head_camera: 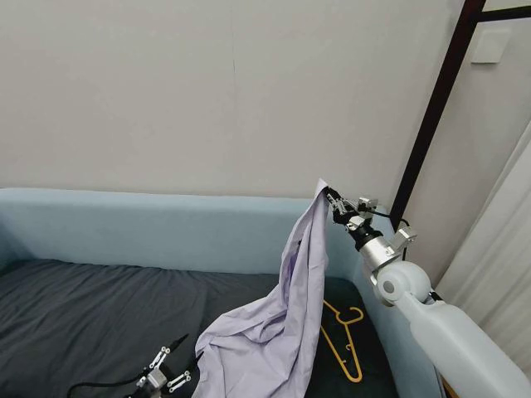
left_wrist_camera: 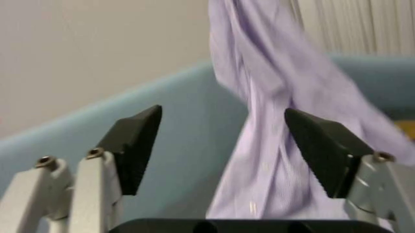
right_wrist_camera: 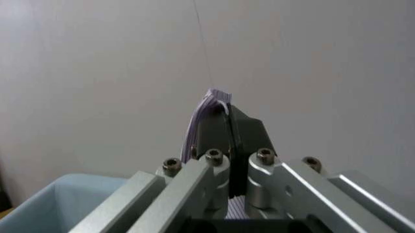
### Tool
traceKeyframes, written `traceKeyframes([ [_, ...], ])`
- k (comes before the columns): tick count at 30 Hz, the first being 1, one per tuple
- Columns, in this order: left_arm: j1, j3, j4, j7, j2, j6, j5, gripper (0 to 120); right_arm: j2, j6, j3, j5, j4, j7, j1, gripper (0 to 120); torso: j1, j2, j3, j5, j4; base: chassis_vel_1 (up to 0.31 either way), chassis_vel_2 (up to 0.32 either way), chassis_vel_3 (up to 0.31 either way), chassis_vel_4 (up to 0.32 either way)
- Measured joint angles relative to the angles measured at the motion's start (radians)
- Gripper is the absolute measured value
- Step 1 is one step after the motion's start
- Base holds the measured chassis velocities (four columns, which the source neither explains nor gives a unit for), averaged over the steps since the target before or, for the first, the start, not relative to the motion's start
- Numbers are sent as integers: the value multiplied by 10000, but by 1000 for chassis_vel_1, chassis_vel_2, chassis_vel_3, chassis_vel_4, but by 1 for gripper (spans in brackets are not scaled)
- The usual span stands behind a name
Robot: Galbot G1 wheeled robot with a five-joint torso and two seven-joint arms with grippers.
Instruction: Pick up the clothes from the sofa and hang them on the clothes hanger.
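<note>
Hanging near-vertical from right claw: lilac shirt; left claw low.

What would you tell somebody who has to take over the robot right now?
Right hand: shut on the purple shirt, holding its top end up high by the sofa back.
Left hand: open, holding nothing, low over the seat and facing the shirt.
Shirt: its lower end lies on the dark seat cushion.
Yellow hanger: lying bare on the seat beside the shirt.
Done: shirt grabbed and partly lifted.
Left: lift it clear and get it onto the hanger.
</note>
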Motion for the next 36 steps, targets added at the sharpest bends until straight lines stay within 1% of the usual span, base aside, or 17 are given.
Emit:
traceKeyframes([
  [1, -48, 172, -280, -95, -45, 124, -169, 86, 17, 1, -6, -13, -20, 0, 0, 0, 0, 0, 0, -1, -2, 0, 0, 0, 0],
  [2, -48, 172, -280, -95, -45, 124, -169, 86, 17, 1, -6, -13, -20, 0, 0, 0, 0, 0, 0, -1, -2, 0, 0, 0, 0],
  [4, -331, 504, -447, -326, -260, 550, -232, 95, 52, 2, -27, -37, -46, -2, -1, 0, 0, 0, 0, -3, -4, 0, 0, 0, 0],
  [6, -717, 874, -257, -610, -564, 891, 102, 99, 144, 2, -121, -71, -138, -20, 52, 0, 0, 0, 0, -4, -10, 0, 0, 0, 0],
  [7, -938, 1106, -60, -806, -714, 1008, 296, 100, 213, 2, -183, -89, -205, -34, 111, 0, 1, 0, 2, -4, -2, 0, 0, 0, 0],
  [8, -938, 1106, -60, -806, -714, 1008, 296, 100, 213, 2, -183, -89, -205, -34, 111, 0, 1, 0, 2, -4, -2, 0, 0, 0, 0],
  [12, -2139, 2318, 944, -2020, -1301, 1559, 616, 100, 331, 2, -265, -183, -374, -76, 208, 0, 0, 0, 2, -5, -4, 0, 0, 0, 0],
  [14, -2373, 2494, 1183, -2182, -1429, 1613, 648, 100, 342, 2, -271, -216, -408, -95, 218, 0, 1, 0, 2, -5, -5, 0, 0, 0, 0],
  [18, -3081, 3137, 2242, -2727, -2149, 1657, 899, 100, 396, 4, -268, -322, -605, -161, 276, 0, 2, 0, 3, -2, -3, 0, 0, 0, 0],
  [19, -3081, 3137, 2242, -2727, -2149, 1657, 899, 100, 396, 4, -268, -322, -605, -161, 276, 0, 2, 0, 3, -2, -3, 0, 0, 0, 0],
  [24, -3276, 3522, 2764, -3227, -2993, 1661, 1143, 99, 401, 12, -248, -351, -637, -172, 283, 0, 1, 0, 2, -1, -2, 0, 0, 0, 0],
  [25, -3276, 3522, 2764, -3227, -2993, 1661, 1143, 99, 401, 12, -248, -351, -637, -172, 283, 0, 1, 0, 2, -1, -2, 0, 0, 0, 0],
  [28, -3392, 3719, 3120, -4119, -3635, 1660, 1505, 97, 428, 14, -248, -376, -630, -173, 269, 0, 1, 1, 2, -2, -3, 0, 0, 0, 0],
  [30, -3415, 3729, 3176, -4270, -3724, 1661, 1569, 97, 431, 14, -248, -379, -625, -173, 265, 0, 2, 0, 2, -2, -3, 0, 0, 0, 0],
  [33, -3555, 3736, 3559, -5125, -4187, 1666, 1888, 94, 438, 15, -250, -402, -562, -153, 230, 0, 2, 0, 2, -1, -3, 0, 0, 0, 0],
  [35, -3611, 3722, 3736, -5470, -4372, 1671, 2055, 87, 435, 15, -250, -404, -513, -138, 218, 0, 2, 1, 2, -2, -2, 0, 0, 0, 0],
  [36, -3611, 3722, 3736, -5470, -4372, 1671, 2055, 87, 435, 15, -250, -404, -513, -138, 218, 0, 2, 1, 2, -2, -2, 0, 0, 0, 0],
])
